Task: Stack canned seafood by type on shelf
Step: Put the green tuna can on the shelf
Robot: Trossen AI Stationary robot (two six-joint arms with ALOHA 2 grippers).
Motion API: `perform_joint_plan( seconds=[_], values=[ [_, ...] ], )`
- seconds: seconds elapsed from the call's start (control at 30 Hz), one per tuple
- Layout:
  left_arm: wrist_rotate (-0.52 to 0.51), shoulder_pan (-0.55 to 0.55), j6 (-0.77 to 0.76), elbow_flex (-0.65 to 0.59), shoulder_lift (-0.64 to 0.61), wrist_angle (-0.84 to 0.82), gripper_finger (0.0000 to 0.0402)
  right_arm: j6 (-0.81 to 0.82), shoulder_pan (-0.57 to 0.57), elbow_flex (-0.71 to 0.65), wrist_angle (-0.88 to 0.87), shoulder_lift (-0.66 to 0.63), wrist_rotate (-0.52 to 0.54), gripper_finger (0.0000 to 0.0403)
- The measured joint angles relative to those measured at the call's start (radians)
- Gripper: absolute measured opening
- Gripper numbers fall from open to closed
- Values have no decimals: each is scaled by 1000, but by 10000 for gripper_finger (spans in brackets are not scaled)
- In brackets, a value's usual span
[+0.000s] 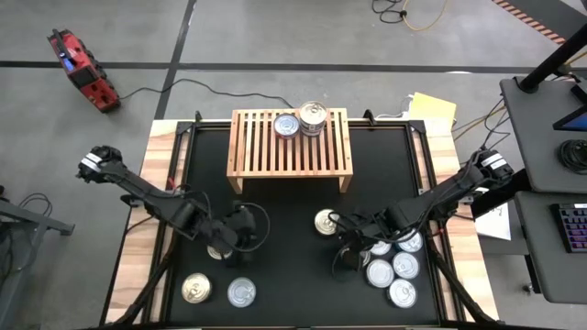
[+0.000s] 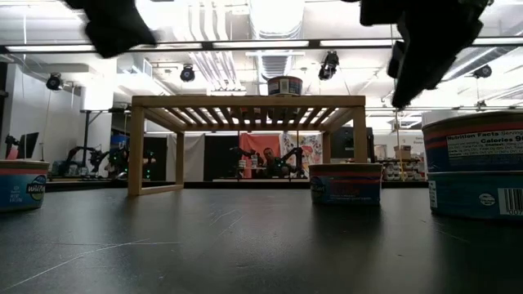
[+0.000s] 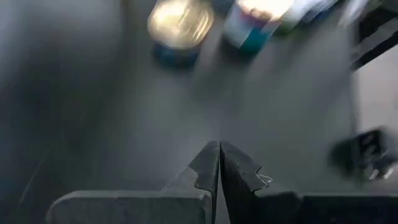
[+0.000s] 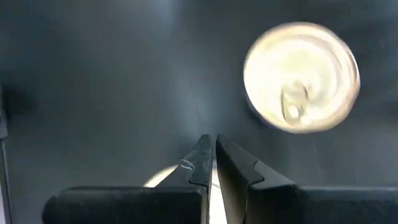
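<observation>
The light-wood shelf (image 1: 289,139) stands at the table's far middle. On its slatted top are two tins, a silver-lidded one (image 1: 287,126) and a taller-looking one (image 1: 313,116) beside it. A gold-lidded tin (image 1: 326,222) sits alone on the black mat. Two more, one gold (image 1: 195,289) and one silver (image 1: 241,292), sit near the front left. Several silver tins (image 1: 393,268) cluster at the front right. My left gripper (image 3: 219,144) hangs shut above the mat left of centre. My right gripper (image 4: 210,138) hangs shut beside the lone gold tin (image 4: 301,78). Both hold nothing.
Bare black mat lies between the shelf's legs (image 2: 136,155) and the tins. The tin cluster stands close under my right arm (image 1: 431,202). A tin stack (image 2: 474,163) rises at the near right in the low view. Wooden table borders (image 1: 138,238) frame the mat.
</observation>
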Motion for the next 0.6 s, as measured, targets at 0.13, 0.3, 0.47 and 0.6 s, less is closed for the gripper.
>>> perform_joint_plan(
  seconds=[0.13, 0.3, 0.47, 0.6],
  values=[
    [13, -67, -203, 118, 37, -293, 0, -94, 0, -26, 113, 0, 0, 12],
    [14, -156, -276, 220, 92, -377, 0, -146, 0, -32, 138, 2, 10, 12],
    [21, -224, -276, 281, 175, -376, 0, -173, 5, -32, 141, 3, 16, 12],
    [107, -251, -276, 316, 266, -379, 0, -175, 29, -32, 170, 3, 17, 12]
  ],
)
